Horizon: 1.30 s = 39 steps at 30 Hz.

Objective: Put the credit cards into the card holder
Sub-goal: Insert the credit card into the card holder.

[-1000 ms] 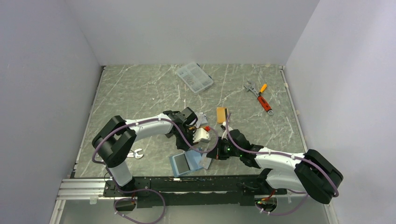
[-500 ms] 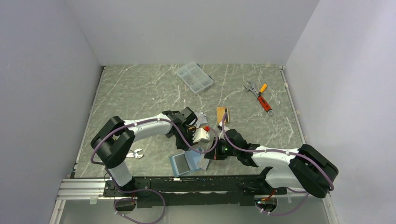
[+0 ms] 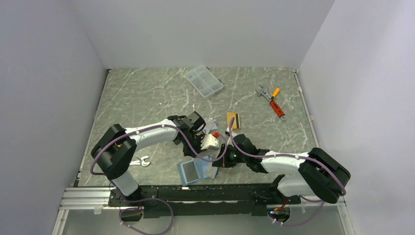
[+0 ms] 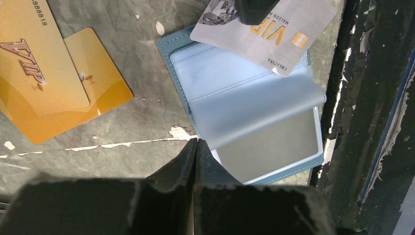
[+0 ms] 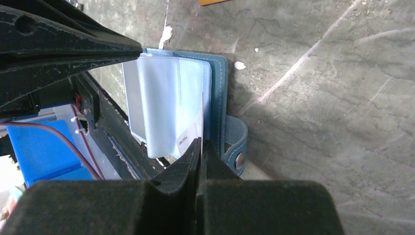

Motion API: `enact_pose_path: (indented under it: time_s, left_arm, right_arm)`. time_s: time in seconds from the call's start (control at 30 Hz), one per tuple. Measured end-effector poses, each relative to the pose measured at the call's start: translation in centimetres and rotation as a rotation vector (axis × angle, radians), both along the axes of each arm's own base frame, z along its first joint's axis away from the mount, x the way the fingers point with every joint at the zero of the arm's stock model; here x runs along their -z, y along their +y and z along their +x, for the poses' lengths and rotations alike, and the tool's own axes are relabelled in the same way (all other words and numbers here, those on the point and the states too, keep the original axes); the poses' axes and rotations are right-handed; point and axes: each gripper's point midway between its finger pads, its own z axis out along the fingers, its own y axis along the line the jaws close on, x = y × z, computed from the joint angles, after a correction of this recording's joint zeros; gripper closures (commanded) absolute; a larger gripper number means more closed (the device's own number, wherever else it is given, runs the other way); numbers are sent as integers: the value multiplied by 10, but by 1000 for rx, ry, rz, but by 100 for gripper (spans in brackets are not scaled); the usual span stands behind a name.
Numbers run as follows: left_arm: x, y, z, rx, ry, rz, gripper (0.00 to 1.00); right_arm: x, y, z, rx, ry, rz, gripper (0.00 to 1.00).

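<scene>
The teal card holder (image 4: pixel 172 44) lies open near the table's front edge, showing its light-blue inside; its snap tab (image 5: pixel 237 149) points sideways. My left gripper (image 4: pixel 196 143) is shut on the corner of a lifted clear inner sleeve (image 4: pixel 254 110). With its jaws shut, my right gripper (image 5: pixel 201 143) holds a silver-grey credit card (image 4: pixel 274 32) on edge over the holder's far side. In the top view this card (image 3: pixel 214 169) sits beside the holder (image 3: pixel 188 171). Two orange-gold credit cards (image 4: pixel 44 73) overlap on the table behind the holder. Another orange card (image 3: pixel 233 120) lies farther back.
A clear compartment box (image 3: pixel 203 81) sits at the back. A small wrench (image 3: pixel 263 91) and an orange-handled tool (image 3: pixel 276 105) lie at back right, and another wrench (image 3: pixel 141 161) at front left. The black base rail (image 4: pixel 372 122) runs right beside the holder.
My right gripper has carried the silver card left, closer over the open holder. The left jaws have closed a little on the sleeve.
</scene>
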Motion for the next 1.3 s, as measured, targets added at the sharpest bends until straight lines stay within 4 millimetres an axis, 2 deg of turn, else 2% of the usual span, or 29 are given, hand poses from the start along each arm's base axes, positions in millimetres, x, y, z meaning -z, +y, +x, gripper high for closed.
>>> enact_pose_path:
  time_s: [0.2,0.9,1.13,1.3]
  left_arm:
    - [1,3,-2,20,-3,5,100]
    - [5,15,-7,48,-20,18,100]
    - [0,18,-7,43,-33,10,100]
    - [-9,36,-4,-1,-55,-3,100]
  right_arm:
    - [-9,-1,4,12,-30,14,100]
    - [-5,-16,14,54,-49,-32,100]
    - [-6,-9,10,22,-37,-3,100]
    - [-15,-1,7,-4,-37,57,100]
